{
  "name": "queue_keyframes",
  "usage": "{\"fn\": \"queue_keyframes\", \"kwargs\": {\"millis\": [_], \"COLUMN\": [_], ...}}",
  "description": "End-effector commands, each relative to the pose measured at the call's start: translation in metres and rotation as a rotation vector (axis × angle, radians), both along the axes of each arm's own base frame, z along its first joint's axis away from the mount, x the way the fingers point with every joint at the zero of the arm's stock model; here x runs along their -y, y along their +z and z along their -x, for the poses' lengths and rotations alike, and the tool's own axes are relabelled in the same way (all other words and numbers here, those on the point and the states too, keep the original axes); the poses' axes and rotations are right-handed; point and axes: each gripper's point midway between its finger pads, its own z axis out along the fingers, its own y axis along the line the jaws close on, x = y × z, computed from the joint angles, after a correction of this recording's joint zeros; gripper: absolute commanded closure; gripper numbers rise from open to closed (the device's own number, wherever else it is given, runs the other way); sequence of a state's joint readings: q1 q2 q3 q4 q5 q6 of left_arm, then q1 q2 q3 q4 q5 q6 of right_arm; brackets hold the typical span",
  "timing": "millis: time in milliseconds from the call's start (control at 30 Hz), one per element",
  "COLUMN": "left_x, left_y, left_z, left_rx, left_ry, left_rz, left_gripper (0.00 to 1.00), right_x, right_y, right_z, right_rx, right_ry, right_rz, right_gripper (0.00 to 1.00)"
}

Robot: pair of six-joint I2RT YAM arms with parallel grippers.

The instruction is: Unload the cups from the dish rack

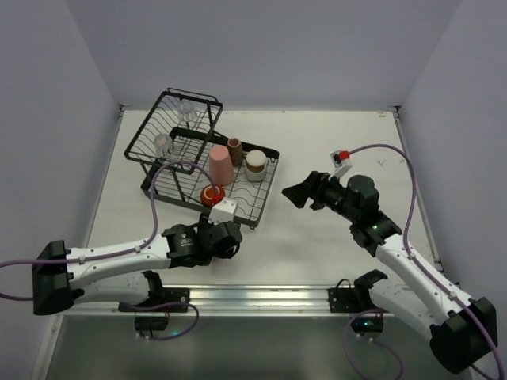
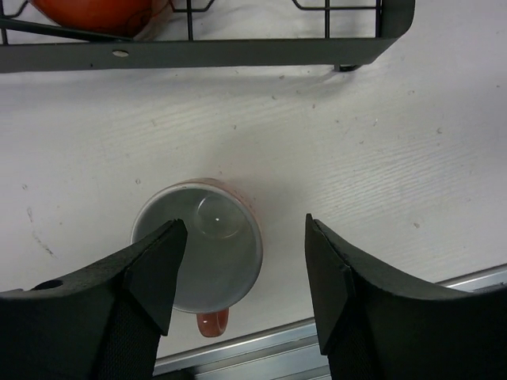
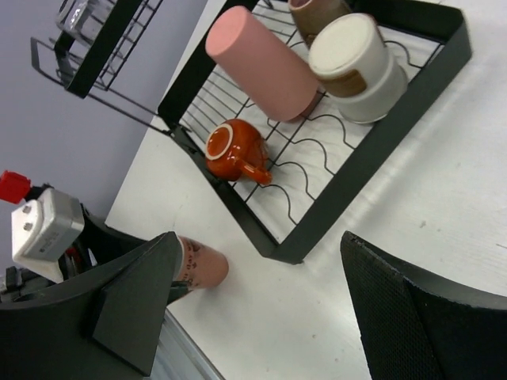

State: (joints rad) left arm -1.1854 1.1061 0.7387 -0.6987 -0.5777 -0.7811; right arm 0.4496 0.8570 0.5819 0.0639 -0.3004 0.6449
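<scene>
The left gripper (image 2: 244, 224) hangs over the counter (image 1: 317, 253) with its two fingers spread wide, clasping nothing. Directly beneath it stands a pink mug (image 2: 214, 261), upright on the counter with its mouth facing up. The mug sits between the fingers, closer to the left one, and its handle points back toward the wrist. From the wrist view the left finger overlaps the mug's rim, but it is hard to tell whether it touches. Just ahead of this gripper runs the front bar of the black wire rack (image 3: 372, 150). An orange mug (image 3: 230, 150) stands upside down on the rack's grid just behind that bar.

The right gripper (image 3: 260, 237) is held in the air to the right of the rack, fingers apart and empty, aimed at the rack's near corner. Ahead of it and further into the rack a pink tumbler (image 3: 261, 67) stands mouth down. Beside the tumbler is a cream-and-brown cup (image 3: 352, 63), and a brown cup (image 3: 317, 12) is just beyond that. Well past both grippers, in the tilted basket at the back, rest two clear glasses (image 1: 187, 111).
</scene>
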Motion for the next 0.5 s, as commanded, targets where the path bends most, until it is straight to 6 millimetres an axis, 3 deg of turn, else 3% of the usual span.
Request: {"fn": "queue_keyframes", "kwargs": {"millis": [0,167,300,400,467], "left_x": [0.001,0.007,0.010,0.003,-0.008], "left_y": [0.041,0.100,0.166,0.208,0.220], "left_z": [-0.018,-0.033,-0.045,-0.046,-0.043], "left_rx": [0.116,0.242,0.380,0.483,0.536], "left_ry": [0.054,0.059,0.075,0.080,0.068], "left_rz": [0.067,0.161,0.311,0.448,0.499], "left_gripper": [0.32,0.17,0.08,0.06,0.00], "right_x": [-0.016,-0.042,-0.060,-0.076,-0.090], "right_y": [0.021,0.027,0.026,0.021,0.013], "right_z": [-0.004,-0.005,-0.011,-0.016,-0.020], "right_rx": [0.070,0.091,0.095,0.095,0.082], "right_ry": [0.044,0.084,0.103,0.114,0.121], "right_rz": [0.041,0.052,0.078,0.111,0.135], "right_gripper": [0.14,0.17,0.19,0.21,0.23]}}
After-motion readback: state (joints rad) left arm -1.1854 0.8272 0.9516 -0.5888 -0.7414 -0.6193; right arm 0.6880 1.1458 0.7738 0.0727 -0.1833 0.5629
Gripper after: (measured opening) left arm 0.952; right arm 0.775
